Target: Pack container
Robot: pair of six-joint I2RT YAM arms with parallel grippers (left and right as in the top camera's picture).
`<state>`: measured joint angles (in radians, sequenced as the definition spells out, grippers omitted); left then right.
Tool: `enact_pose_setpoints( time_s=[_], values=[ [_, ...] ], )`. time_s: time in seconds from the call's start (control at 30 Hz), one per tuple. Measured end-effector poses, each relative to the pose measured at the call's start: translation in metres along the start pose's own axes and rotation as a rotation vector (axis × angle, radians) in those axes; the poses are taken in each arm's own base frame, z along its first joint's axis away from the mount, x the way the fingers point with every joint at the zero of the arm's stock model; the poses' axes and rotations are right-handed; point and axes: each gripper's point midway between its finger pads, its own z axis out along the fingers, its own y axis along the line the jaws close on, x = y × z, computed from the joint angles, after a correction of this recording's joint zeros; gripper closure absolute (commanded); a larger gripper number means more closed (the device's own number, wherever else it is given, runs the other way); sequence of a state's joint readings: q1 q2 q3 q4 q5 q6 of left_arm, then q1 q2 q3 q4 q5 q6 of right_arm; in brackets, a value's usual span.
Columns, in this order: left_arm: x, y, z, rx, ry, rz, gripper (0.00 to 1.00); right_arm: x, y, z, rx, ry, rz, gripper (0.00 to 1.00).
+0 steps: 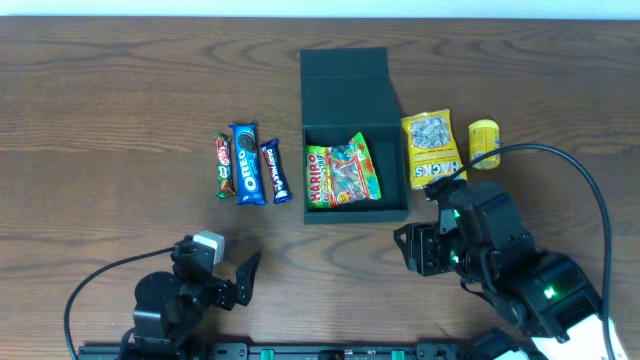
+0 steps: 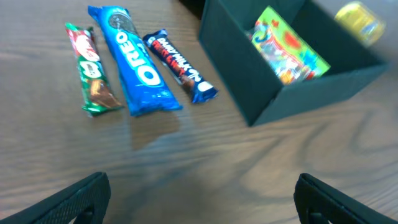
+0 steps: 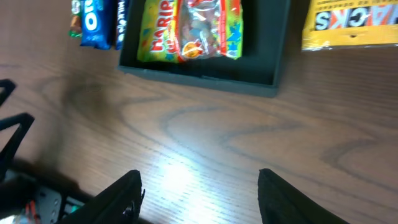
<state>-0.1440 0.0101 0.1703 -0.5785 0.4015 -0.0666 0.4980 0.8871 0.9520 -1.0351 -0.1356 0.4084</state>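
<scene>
A dark green container [image 1: 355, 213] sits open mid-table, its lid laid flat on the far side and a Haribo bag [image 1: 342, 173] inside. To its left lie a green bar [image 1: 223, 166], an Oreo pack [image 1: 246, 163] and a Dairy Milk bar [image 1: 275, 170]; to its right, a Hacks packet [image 1: 433, 148] and a yellow tin [image 1: 485, 143]. Near the front edge, the left gripper [image 2: 202, 193] and right gripper [image 3: 199, 186] both hover with fingers spread wide, holding nothing.
</scene>
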Motion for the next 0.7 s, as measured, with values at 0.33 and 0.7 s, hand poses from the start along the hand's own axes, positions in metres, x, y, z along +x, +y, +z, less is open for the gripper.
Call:
enact_pose_setpoints(
  time_s=[0.33,0.7],
  values=[
    [-0.053,-0.009,0.003,0.062,-0.164,-0.207,0.05,0.002,0.004,0.001,-0.026,0.011,0.000,0.37],
    [-0.082,0.052,0.113,-0.139,0.415,0.012,0.04,0.005,0.003,0.002,-0.022,0.023,0.002,0.32]
  ],
)
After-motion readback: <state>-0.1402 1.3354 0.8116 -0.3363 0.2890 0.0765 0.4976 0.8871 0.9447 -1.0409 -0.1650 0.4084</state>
